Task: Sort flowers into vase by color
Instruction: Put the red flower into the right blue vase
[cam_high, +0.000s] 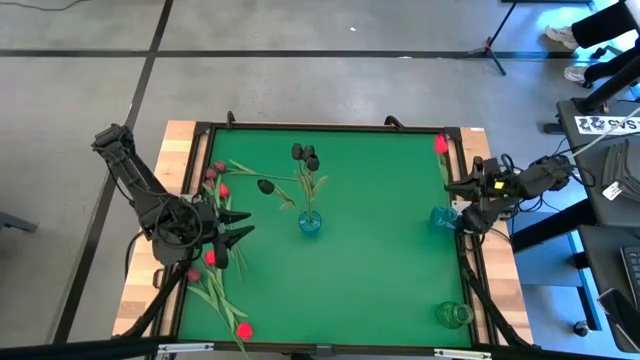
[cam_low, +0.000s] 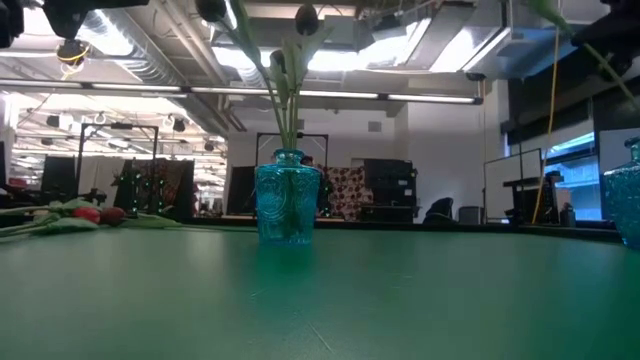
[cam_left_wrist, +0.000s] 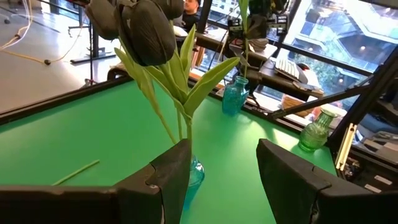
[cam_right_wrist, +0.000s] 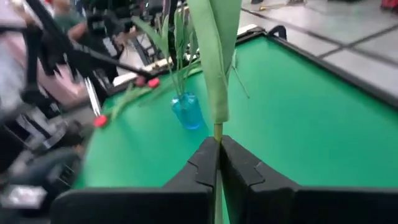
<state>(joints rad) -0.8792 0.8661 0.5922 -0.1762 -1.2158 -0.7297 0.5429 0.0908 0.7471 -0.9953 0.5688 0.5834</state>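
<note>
So far only black tulips (cam_high: 305, 155) fill the centre blue vase (cam_high: 310, 223); right end effector (cam_right_wrist: 218, 146) clamps a red tulip's stem (cam_right_wrist: 217, 93), left end effector (cam_high: 236, 224) gapes beside loose tulips (cam_high: 215, 280).

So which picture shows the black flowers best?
The left wrist view: a black tulip head shows large, close up. The high view shows the black tulips small, in the middle blue vase. The low view shows the heads small, near its top edge; the right wrist view blurs them.

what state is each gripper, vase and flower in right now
left gripper: open, empty
right gripper: shut on red tulip's green stem
middle blue glass vase: upright, holds black tulips
right-edge blue glass vase: upright
green glass vase: upright, empty
loose red tulips: lying flat
</note>
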